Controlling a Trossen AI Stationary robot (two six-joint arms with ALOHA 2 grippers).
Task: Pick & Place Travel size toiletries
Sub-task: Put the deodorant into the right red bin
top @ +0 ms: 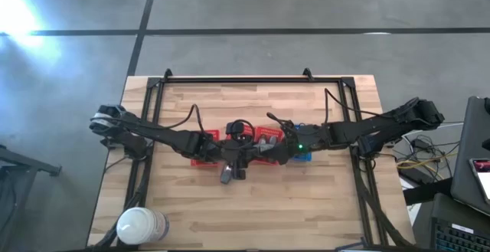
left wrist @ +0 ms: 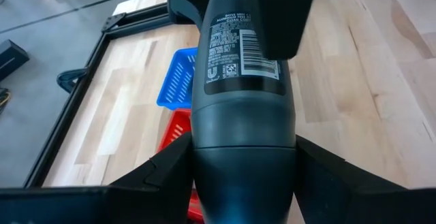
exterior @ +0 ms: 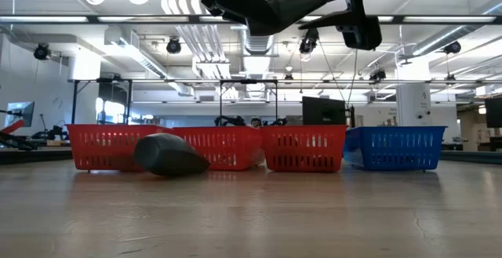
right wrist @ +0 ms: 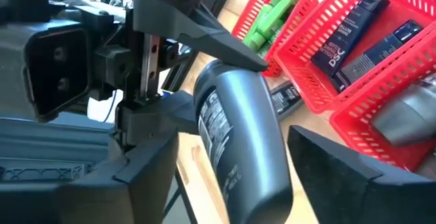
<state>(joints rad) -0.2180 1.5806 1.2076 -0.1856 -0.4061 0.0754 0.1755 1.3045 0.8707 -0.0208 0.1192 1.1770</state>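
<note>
Left pincer (left wrist: 242,176) clamped on the grey bottle (left wrist: 244,115) — right pincer (right wrist: 225,176) seemingly straddling it, apart.

Overhead and table-level cameras share the red baskets (top: 260,141); wrist cameras look close.

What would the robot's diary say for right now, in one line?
left gripper: shut on dark grey bottle | right gripper: open around it | red basket: dark bottles inside
</note>
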